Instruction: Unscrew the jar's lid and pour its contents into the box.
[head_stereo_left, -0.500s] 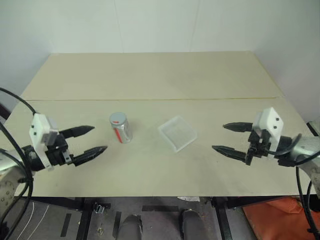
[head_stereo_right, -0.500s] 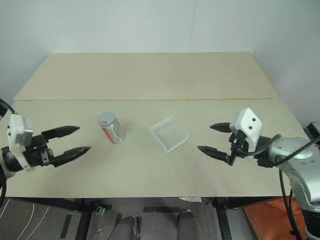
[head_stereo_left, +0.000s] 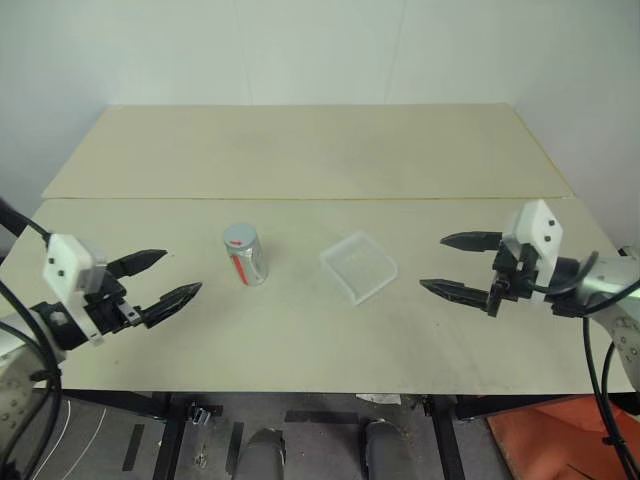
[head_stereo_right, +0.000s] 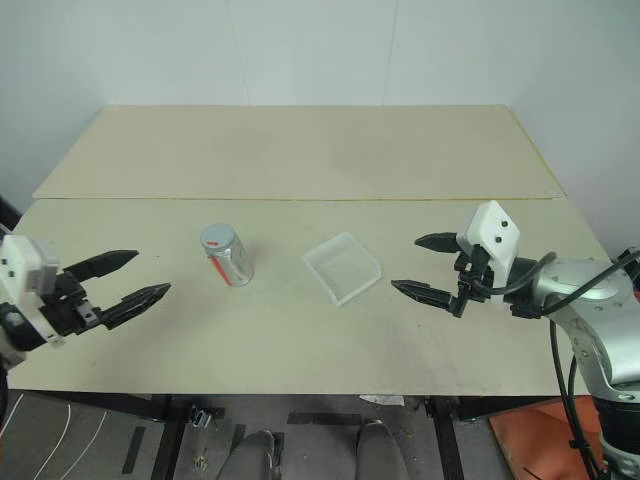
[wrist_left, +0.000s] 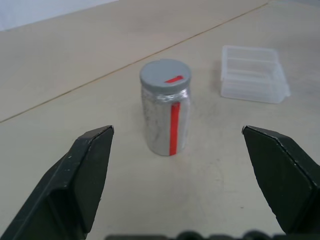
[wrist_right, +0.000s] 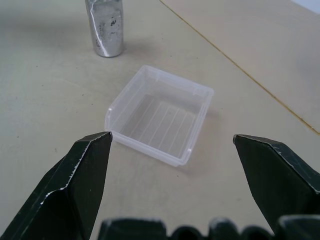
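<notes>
— Two things matter on the cream counter (head_stereo_left: 300, 160): where do they sit?

— A small upright silvery jar with a thin upright red stripe stands a little left of centre, its round grey lid with a red mark on top (head_stereo_left: 238, 237) still seated on it, so nothing looks unscrewed yet. Just to its right, apart from it, lies the shallow square box of frosty clear plastic (head_stereo_left: 357, 266), turned a bit askew, open side up and with nothing in it that I can make out.

— And the contents?

— Impossible to see through the opaque jar wall.

— How are the arms placed?

— The left tool (head_stereo_left: 166, 276) hovers at the near left, pointing toward the jar, its black fingers (wrist_left: 89, 170) spread wide with the jar framed between them in the wrist view but well short of touching. The right tool (head_stereo_left: 456, 264) hangs to the right of the box, also spread wide and gripping nothing, aimed at the box.

— Why so?

— My guess is that each arm lines up on one side, so one can steady the jar body while the other twists the lid; the box waits close by for a short pour.
</notes>
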